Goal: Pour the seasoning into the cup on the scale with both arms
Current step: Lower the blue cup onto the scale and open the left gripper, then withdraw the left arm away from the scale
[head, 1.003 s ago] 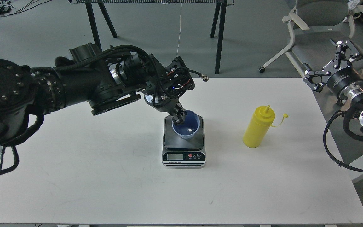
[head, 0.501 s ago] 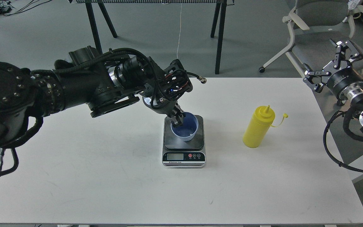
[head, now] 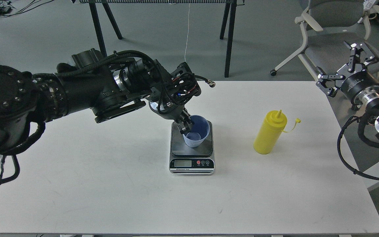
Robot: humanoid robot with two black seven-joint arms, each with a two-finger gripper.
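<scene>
The light blue ribbed cup (head: 197, 132) stands on the dark plate of the scale (head: 180, 149) at the table's middle. My left gripper (head: 187, 125) reaches down from the left and is shut on the cup's left rim, one finger inside and one outside. The yellow seasoning bottle (head: 269, 135) stands upright on the table to the right of the scale, its tethered cap (head: 297, 120) hanging off to the right, nozzle bare. My right gripper (head: 341, 65) is open and empty, raised beyond the table's right edge, far from the bottle.
The white table (head: 110, 184) carries only the scale and the bottle. An office chair (head: 331, 36) stands behind my right gripper. Black table legs (head: 230, 36) stand on the floor beyond the far edge.
The cup, tilted with its opening toward me a second ago, now stands more upright on the plate, its ribbed side showing. My left arm shifted slightly left. The right arm has not moved.
</scene>
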